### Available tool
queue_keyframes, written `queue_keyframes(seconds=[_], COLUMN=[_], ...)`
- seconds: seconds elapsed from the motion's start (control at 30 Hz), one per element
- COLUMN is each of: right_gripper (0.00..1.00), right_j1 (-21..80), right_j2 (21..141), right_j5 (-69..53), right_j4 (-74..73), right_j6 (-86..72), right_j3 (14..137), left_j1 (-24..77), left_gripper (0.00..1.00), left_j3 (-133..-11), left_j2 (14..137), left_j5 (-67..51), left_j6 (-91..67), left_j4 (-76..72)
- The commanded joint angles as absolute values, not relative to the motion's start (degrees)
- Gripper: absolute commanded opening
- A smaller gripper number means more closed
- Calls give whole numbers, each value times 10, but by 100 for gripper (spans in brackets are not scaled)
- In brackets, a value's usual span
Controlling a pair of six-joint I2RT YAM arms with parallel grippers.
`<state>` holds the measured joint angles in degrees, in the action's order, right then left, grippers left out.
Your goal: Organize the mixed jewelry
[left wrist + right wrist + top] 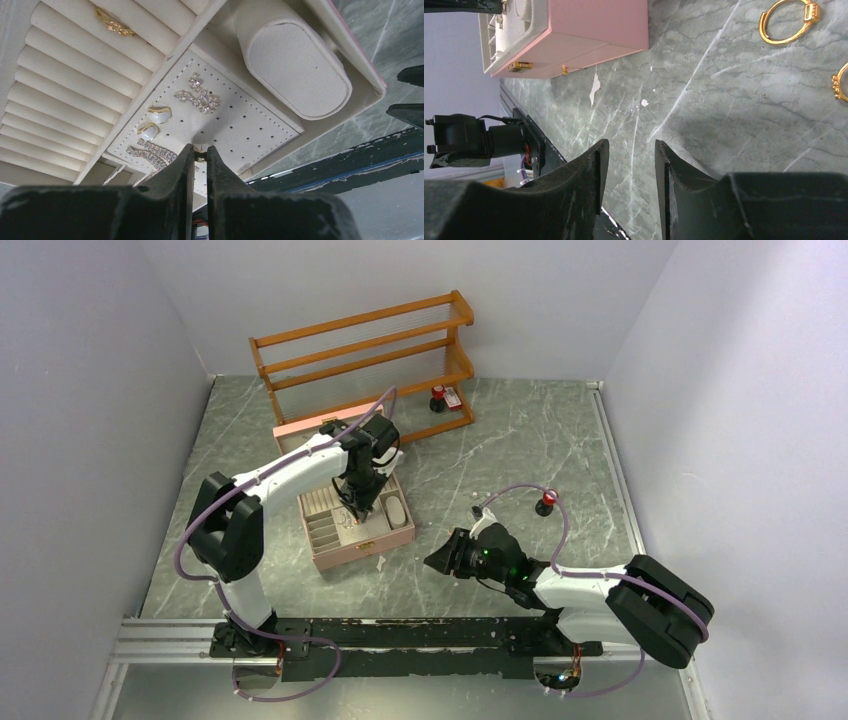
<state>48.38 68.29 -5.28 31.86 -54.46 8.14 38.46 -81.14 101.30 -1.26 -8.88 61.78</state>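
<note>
The pink jewelry box (360, 545) lies open on the table, its cream inside showing. My left gripper (200, 151) is shut on a small gold earring (200, 156) right at the perforated earring pad (250, 120). On that pad sit sparkly silver earrings (202, 97), two white-and-gold earrings (159, 114) and a long sparkly pair (152, 152). A gold ring (115, 24) sits in the ring rolls. My right gripper (630, 150) is open and empty above bare table. Two gold rings, one whole (789, 20) and one cut off at the edge (840, 85), lie on the table.
A wooden two-shelf rack (365, 350) stands at the back, with a red-capped black bottle (438, 398) by its foot. Another red-capped bottle (545, 503) stands right of centre. A cream cushion (295, 65) fills the box's side compartment. The box's pink front (594, 35) shows in the right wrist view.
</note>
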Motion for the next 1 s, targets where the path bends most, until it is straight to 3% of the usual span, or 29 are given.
queue_keyframes(seconds=[0.0, 0.57, 0.97], right_gripper=[42, 42, 42], right_j1=[488, 488, 488], right_j2=[681, 685, 687], right_j5=[-38, -39, -40], right_j4=[332, 337, 338], right_j6=[-543, -546, -546], right_j3=[88, 86, 86], left_j1=[387, 389, 389], left_gripper=[9, 8, 21], left_j3=[-810, -810, -811], left_j2=[1020, 1009, 1020], left_j5=[-15, -17, -29], left_j6=[-80, -77, -78], left_j4=[621, 632, 620])
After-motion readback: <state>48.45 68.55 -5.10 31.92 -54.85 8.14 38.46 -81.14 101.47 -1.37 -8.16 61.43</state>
